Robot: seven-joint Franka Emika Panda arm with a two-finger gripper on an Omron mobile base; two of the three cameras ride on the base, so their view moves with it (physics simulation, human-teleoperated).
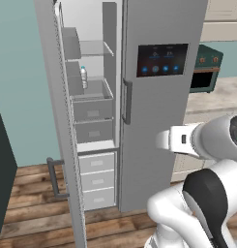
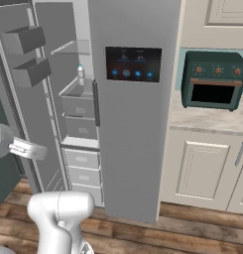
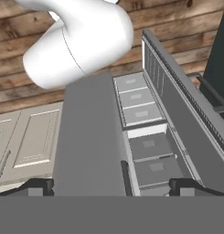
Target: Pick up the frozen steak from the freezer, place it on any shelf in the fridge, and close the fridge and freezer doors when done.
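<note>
Fingertips (image 3: 40,186) of the gripper (image 3: 112,187) are standing wide apart, gripping nothing. Freezer (image 1: 93,121) is standing open on the left beside the shut fridge door (image 1: 158,97) (touchscreen (image 1: 161,60) writing unreadable); a clear bottle (image 1: 83,76) is sitting inside; steak unseen.

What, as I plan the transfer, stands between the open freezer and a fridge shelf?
The fridge door, the wider one with the touchscreen, is shut and covers the shelves. The freezer door beside it stands open.

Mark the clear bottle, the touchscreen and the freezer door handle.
clear bottle (image 1: 83,77), left base view, middle of its body.
touchscreen (image 2: 133,63), right base view, centre of the dark panel.
freezer door handle (image 1: 53,178), left base view, vertical bar.
</note>
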